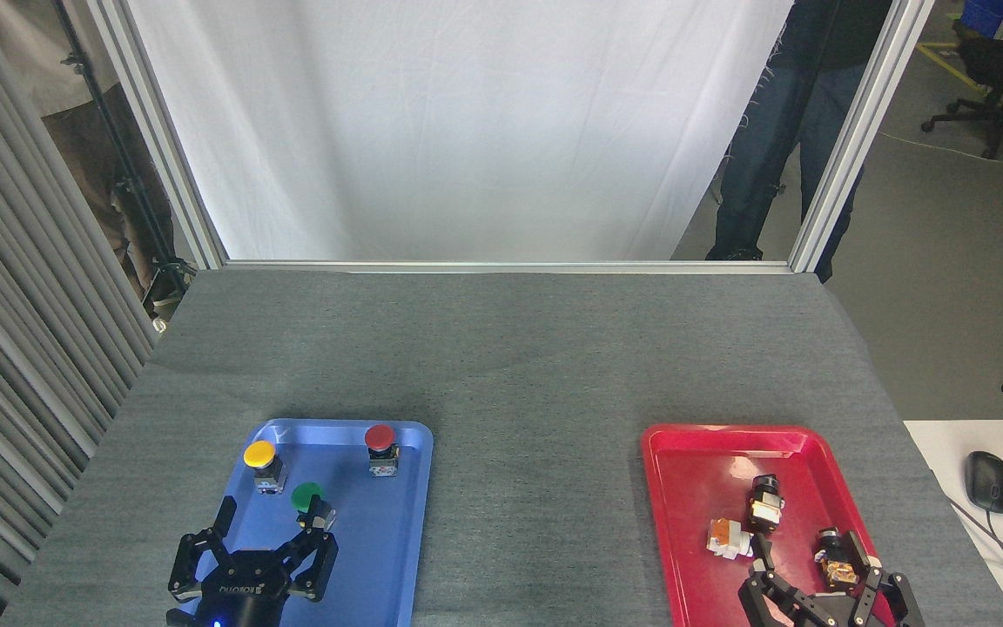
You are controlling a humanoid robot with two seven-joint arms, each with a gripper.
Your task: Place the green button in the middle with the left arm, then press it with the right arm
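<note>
The small push button with the round flat green cap stands upright in the blue plastic tray, on the far half of it, with the yellow-capped button at about ten o'clock from it and the red-capped button at about one o'clock.

The left black two-fingered claw tool sits at the tray's near edge with its fingers spread wide, holding nothing. From that tool the green button lies at roughly one o'clock, just beyond the tip of its right-hand finger; whether the fingertip touches the button's base cannot be told.

The left tool is plainly the nearer one; the right black claw tool is well apart, over the red plastic tray among small parts, fingers open and seemingly empty.

The bare dark grey felt counter between the trays lies at three o'clock from the button, so the carry would likely run rightward over the tray's rim.
</note>
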